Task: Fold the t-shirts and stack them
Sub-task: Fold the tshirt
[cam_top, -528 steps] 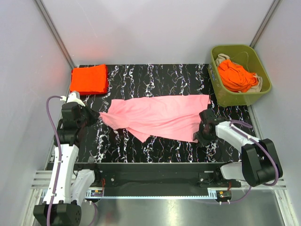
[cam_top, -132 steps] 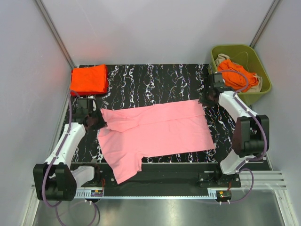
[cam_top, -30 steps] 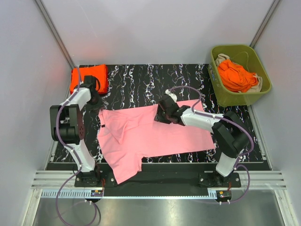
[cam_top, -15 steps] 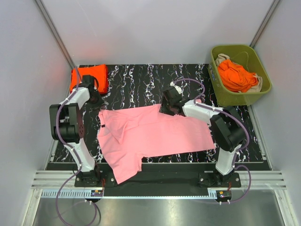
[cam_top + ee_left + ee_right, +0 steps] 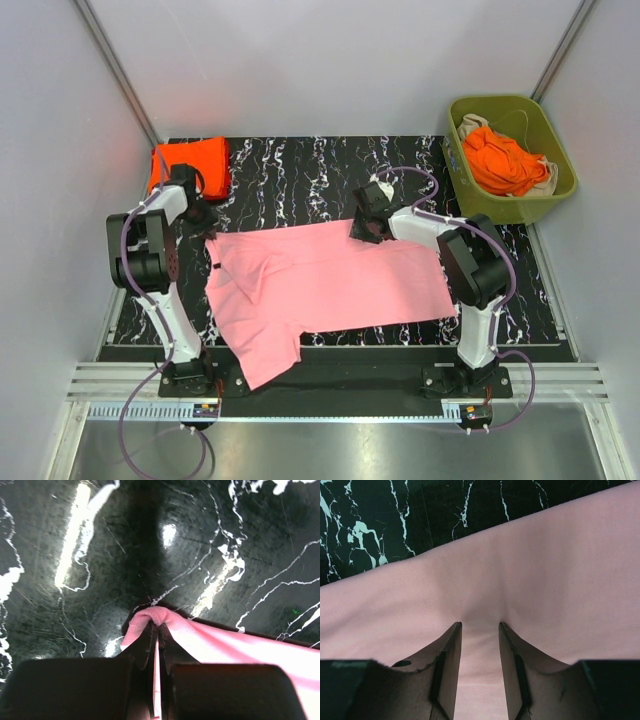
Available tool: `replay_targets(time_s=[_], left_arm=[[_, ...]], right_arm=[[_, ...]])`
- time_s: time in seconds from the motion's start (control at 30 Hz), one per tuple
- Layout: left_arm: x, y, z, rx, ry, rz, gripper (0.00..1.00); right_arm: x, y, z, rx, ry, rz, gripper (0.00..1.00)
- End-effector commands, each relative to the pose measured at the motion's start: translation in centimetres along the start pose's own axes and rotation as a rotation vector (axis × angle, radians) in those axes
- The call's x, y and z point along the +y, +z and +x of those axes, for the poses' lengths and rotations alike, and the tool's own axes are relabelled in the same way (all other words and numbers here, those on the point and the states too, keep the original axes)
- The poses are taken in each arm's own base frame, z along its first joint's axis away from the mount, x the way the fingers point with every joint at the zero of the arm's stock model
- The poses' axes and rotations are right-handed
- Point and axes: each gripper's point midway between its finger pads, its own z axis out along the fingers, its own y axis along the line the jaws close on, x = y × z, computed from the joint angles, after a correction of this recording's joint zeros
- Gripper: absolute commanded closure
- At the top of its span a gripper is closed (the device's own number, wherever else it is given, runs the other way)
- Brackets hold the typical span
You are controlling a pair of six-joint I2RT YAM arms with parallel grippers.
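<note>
The light pink t-shirt (image 5: 330,280) lies spread flat on the black marble table (image 5: 300,170), with one part hanging over the near edge at the left. My left gripper (image 5: 205,229) is at its far left corner, shut on a pinch of pink cloth (image 5: 150,616). My right gripper (image 5: 362,232) is on the shirt's far edge near the middle. Its jaws are open and the fingertips (image 5: 456,628) press down into the cloth (image 5: 545,570), which puckers between them. A folded orange-red t-shirt (image 5: 190,165) lies at the far left corner. More orange-red t-shirts (image 5: 505,160) fill the bin.
The olive-green plastic bin (image 5: 462,185) stands at the far right, off the table's corner. Grey walls enclose the table on three sides. The folded orange-red shirt sits just behind my left arm's wrist.
My right gripper has moved back and to the left along the pink shirt, from its right end to its far edge. My left gripper has stayed at the far left corner, holding the cloth.
</note>
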Motion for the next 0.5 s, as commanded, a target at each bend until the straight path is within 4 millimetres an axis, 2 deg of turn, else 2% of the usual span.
replay_targets(time_s=[0.0, 0.1, 0.13, 0.33, 0.4, 0.43, 0.47], left_arm=[[0.5, 0.6, -1.8, -0.035, -0.006, -0.015, 1.00], [-0.6, 0.6, -2.6, -0.035, -0.004, 0.033, 1.00], [-1.7, 0.3, -3.8, -0.056, 0.001, 0.060, 1.00], [-3.2, -0.1, -4.8, -0.062, 0.012, 0.118, 0.99], [-3.3, -1.5, -5.1, -0.082, 0.006, 0.121, 0.91], [-3.1, -2.2, -5.4, -0.099, 0.009, 0.113, 0.77], [-2.7, -2.9, -5.3, -0.101, 0.005, 0.089, 0.72]], right_arm=[[-2.3, 0.3, -0.3, -0.022, -0.032, 0.093, 0.57], [-2.6, 0.8, -0.3, -0.021, -0.041, 0.107, 0.57], [-2.9, 1.1, -0.7, -0.021, -0.048, 0.118, 0.57], [-2.7, 1.1, -2.1, -0.041, -0.069, 0.115, 0.57], [-1.8, 0.4, -2.6, -0.043, -0.080, 0.084, 0.57], [-1.3, 0.0, -2.9, -0.044, -0.082, 0.062, 0.57], [-0.1, -1.2, -3.6, -0.050, -0.073, 0.010, 0.57]])
